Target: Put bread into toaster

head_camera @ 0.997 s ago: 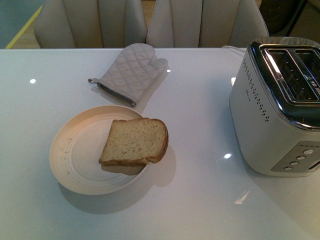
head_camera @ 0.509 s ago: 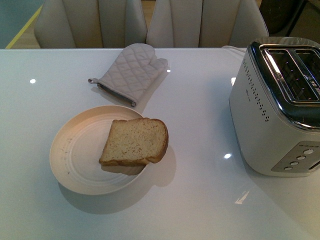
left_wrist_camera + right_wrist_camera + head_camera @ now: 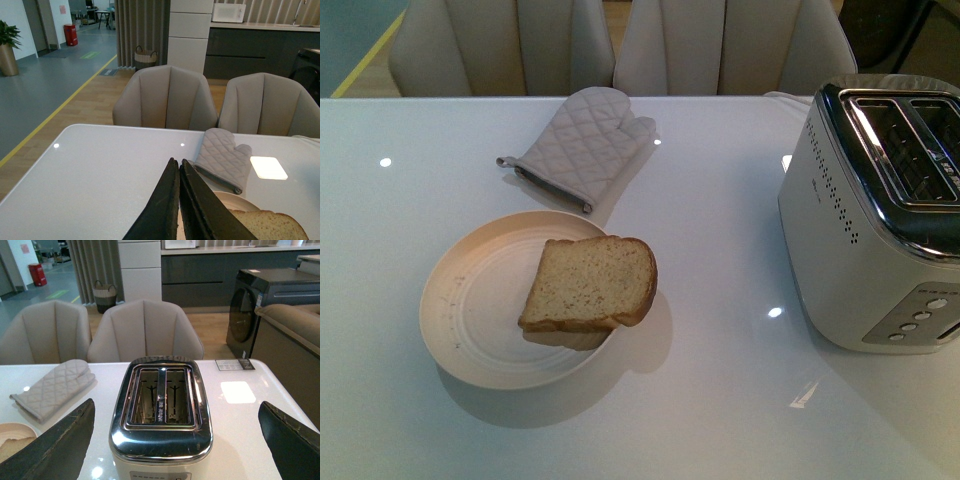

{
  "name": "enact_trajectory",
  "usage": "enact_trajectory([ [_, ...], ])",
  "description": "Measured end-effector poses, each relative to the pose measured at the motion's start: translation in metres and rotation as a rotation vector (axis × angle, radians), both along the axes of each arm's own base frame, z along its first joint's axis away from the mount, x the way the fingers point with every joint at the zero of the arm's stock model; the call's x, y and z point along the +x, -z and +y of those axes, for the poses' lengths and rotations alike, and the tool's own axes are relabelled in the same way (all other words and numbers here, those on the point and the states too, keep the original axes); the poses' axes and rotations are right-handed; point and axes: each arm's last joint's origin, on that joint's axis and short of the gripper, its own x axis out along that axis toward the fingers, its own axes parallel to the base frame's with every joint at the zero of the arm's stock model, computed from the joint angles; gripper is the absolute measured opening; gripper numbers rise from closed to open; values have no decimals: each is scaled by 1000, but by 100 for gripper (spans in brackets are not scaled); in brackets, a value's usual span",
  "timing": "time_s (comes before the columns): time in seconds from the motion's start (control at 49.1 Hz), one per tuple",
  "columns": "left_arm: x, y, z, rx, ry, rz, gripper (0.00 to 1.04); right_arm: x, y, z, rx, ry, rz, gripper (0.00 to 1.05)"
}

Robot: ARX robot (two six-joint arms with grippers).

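Note:
The bread (image 3: 590,283), a thick tan slice with a brown crust, lies on the right side of a cream plate (image 3: 470,310), overhanging its rim. The silver-white toaster (image 3: 875,210) stands at the table's right, both slots empty, as the right wrist view (image 3: 161,407) shows. Neither gripper shows in the front view. My left gripper (image 3: 175,162) is shut and empty, above the table, with the bread (image 3: 272,225) well below and to the right of its fingers. My right gripper (image 3: 175,440) is wide open, one finger on each side of the toaster, above and in front of it.
A grey quilted oven mitt (image 3: 585,145) lies on the white table (image 3: 720,400) behind the plate. Two beige chairs (image 3: 620,45) stand at the far edge. A dark appliance (image 3: 272,305) stands on the floor beyond the table's right end.

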Motion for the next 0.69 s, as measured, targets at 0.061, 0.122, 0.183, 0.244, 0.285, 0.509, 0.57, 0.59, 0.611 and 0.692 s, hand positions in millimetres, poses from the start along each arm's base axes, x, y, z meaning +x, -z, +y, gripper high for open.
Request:
enact_trajectory([
  [0.061,0,0,0,0,0,-1,3,0,0,0,0,0,0,96],
  [0.122,0,0,0,0,0,0,3,0,0,0,0,0,0,96],
  [0.183,0,0,0,0,0,-1,10,0,0,0,0,0,0,96],
  [0.244,0,0,0,0,0,0,19,0,0,0,0,0,0,96],
  [0.285,0,0,0,0,0,0,30,1,2,0,-5,97,128,96],
  [0.509,0,0,0,0,0,-2,70,21,-10,12,-78,153,350,96],
  [0.57,0,0,0,0,0,-2,83,36,-24,19,-45,103,325,96],
  [0.59,0,0,0,0,0,-2,87,41,-27,21,-33,84,323,96],
  [0.611,0,0,0,0,0,-2,92,49,-32,26,-14,53,326,96],
  [0.692,0,0,0,2,0,-2,97,83,-38,43,82,-51,382,96],
])
